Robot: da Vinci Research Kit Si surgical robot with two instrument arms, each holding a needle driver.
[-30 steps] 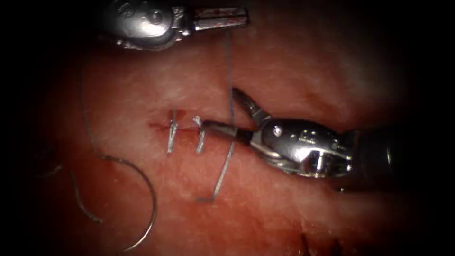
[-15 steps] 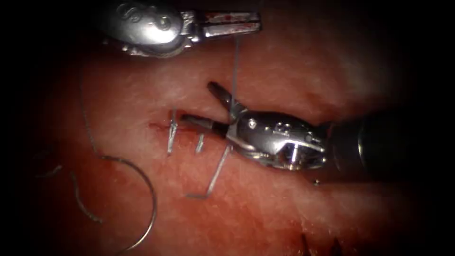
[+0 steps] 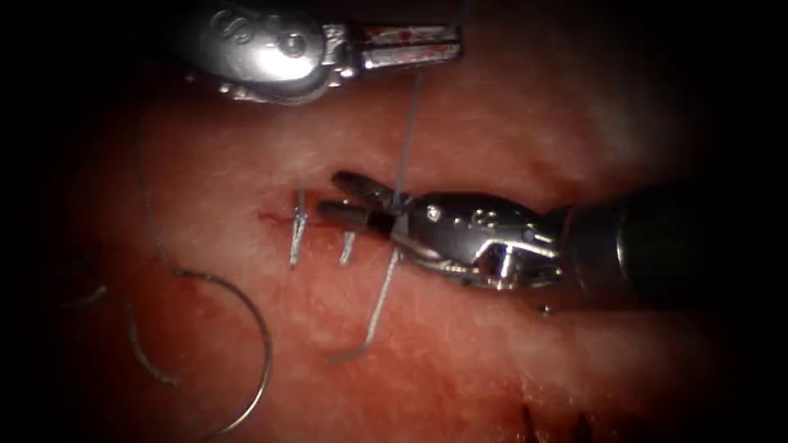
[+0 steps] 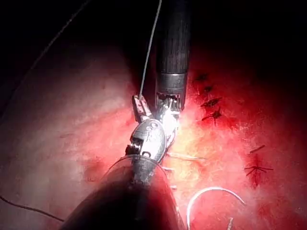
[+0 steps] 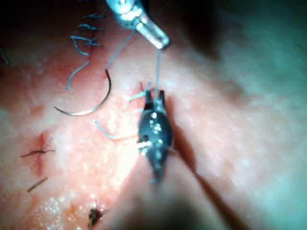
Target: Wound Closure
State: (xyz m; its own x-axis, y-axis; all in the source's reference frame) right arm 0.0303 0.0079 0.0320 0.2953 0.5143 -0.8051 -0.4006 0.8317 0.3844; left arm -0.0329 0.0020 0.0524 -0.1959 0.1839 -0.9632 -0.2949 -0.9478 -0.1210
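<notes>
Pink tissue (image 3: 509,369) lies under everything; on the near left the needle (image 3: 246,328) rests loose on it, held by nothing; far off, the left tool (image 3: 410,45) pinches the thread (image 3: 408,123); the right tool (image 3: 357,201) has closed its fingers narrow around that thread by the cut (image 3: 275,218); this looks like thread trimming.
</notes>
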